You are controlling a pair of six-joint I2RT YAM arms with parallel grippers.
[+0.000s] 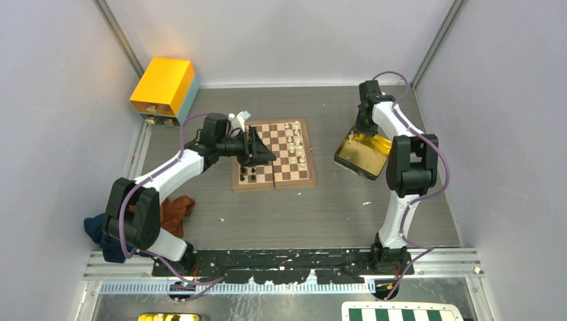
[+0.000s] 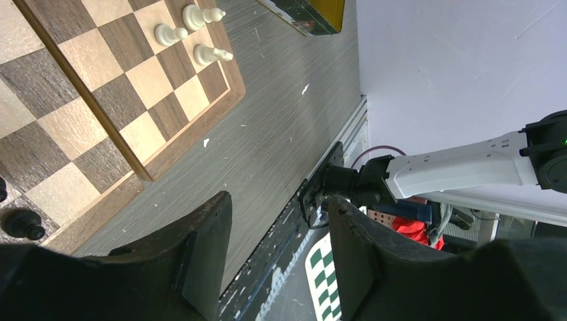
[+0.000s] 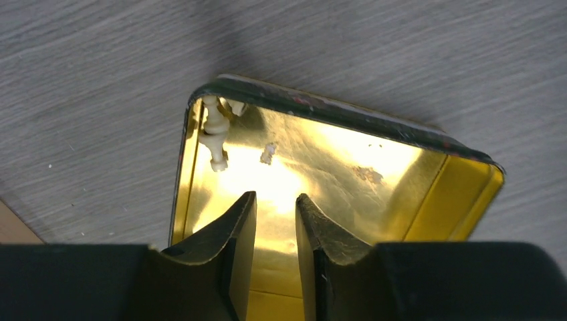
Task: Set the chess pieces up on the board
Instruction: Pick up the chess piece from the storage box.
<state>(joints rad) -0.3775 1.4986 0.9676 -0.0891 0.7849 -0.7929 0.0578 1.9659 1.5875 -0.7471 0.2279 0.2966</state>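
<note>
The wooden board (image 1: 289,170) lies mid-table; its corner shows in the left wrist view (image 2: 140,130). Cream-white pieces (image 1: 295,139) stand along its right side, and three show in the left wrist view (image 2: 200,30). Black pieces (image 1: 248,175) stand at its near left corner, two in the left wrist view (image 2: 23,224). My left gripper (image 1: 261,150) hovers over the board's left half, open and empty (image 2: 277,210). My right gripper (image 1: 364,136) hangs over the gold tray (image 1: 354,164), jaws slightly apart and empty (image 3: 275,200). A cream-white piece (image 3: 214,137) lies in the tray's corner (image 3: 428,194).
An orange-yellow box (image 1: 164,87) stands at the back left. Brown and dark blue cloths (image 1: 175,210) lie beside the left arm's base. A green-and-white checkered board (image 1: 401,313) lies beyond the near rail, also in the left wrist view (image 2: 327,277). Grey walls enclose the table.
</note>
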